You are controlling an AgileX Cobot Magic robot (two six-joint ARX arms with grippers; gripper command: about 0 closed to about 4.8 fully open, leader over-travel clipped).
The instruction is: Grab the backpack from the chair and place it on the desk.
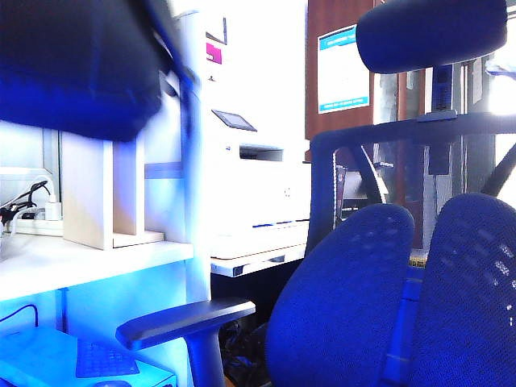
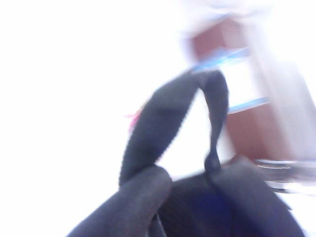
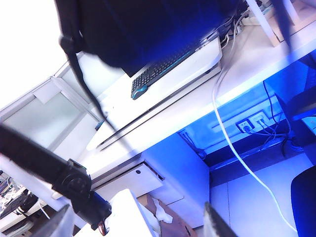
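The dark backpack point(image 1: 76, 68) hangs blurred in the air at the upper left, above the white desk point(image 1: 89, 262). In the left wrist view its woven top loop point(image 2: 165, 121) stands up from the dark fabric body point(image 2: 227, 207). That fabric covers my left gripper's jaws, which are shut on the backpack. The chair stands at the right, showing its mesh backrest point(image 1: 347, 298), headrest point(image 1: 431, 32) and armrest point(image 1: 185, 318). My right gripper point(image 3: 140, 224) is open and empty, low beside the desk point(image 3: 197, 106), with the backpack point(image 3: 148, 29) above it.
A white printer point(image 1: 254, 193) stands behind the chair and a light-wood shelf unit point(image 1: 97, 193) on the desk. A keyboard point(image 3: 163, 66) lies on a white stand beneath the backpack. A white cable point(image 3: 232, 143) drops from the desk. A black arm link point(image 3: 49, 170) crosses nearby.
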